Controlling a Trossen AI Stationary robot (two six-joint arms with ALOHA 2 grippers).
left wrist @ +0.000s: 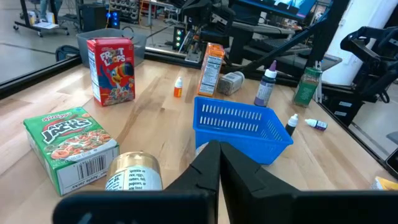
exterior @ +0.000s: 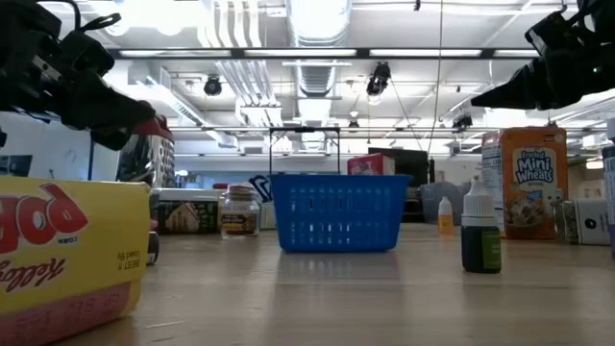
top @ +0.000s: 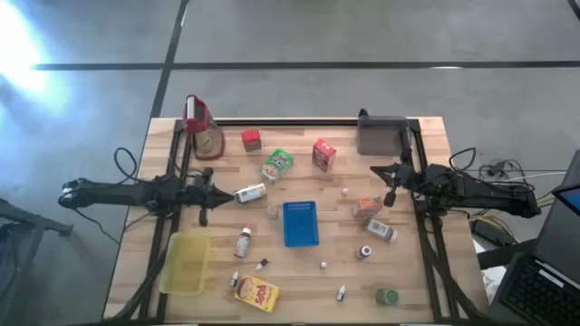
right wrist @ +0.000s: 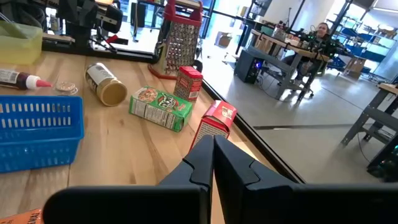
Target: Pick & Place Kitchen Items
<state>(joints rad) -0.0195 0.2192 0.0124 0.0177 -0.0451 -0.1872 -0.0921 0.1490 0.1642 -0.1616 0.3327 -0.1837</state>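
High view: left gripper (top: pixel 203 217) shut, empty, hovering over the table's left side; right gripper (top: pixel 391 197) shut too, empty, at the right side. Nearest to the left gripper: tin (top: pixel 250 193), lying on its side just beyond the fingertips toward the middle, long axis roughly in line with that arm. Left arm nearer. Blue basket (top: pixel 300 224) farther toward centre, apparently empty; yellow bin (top: pixel 185 263) beside the left gripper, likewise.

Blue tray (top: pixel 300 224) at centre; yellow bin (top: pixel 185 263) at eight o'clock; left gripper (top: pixel 205 192) at nine, right gripper (top: pixel 392 177) at three, both shut.
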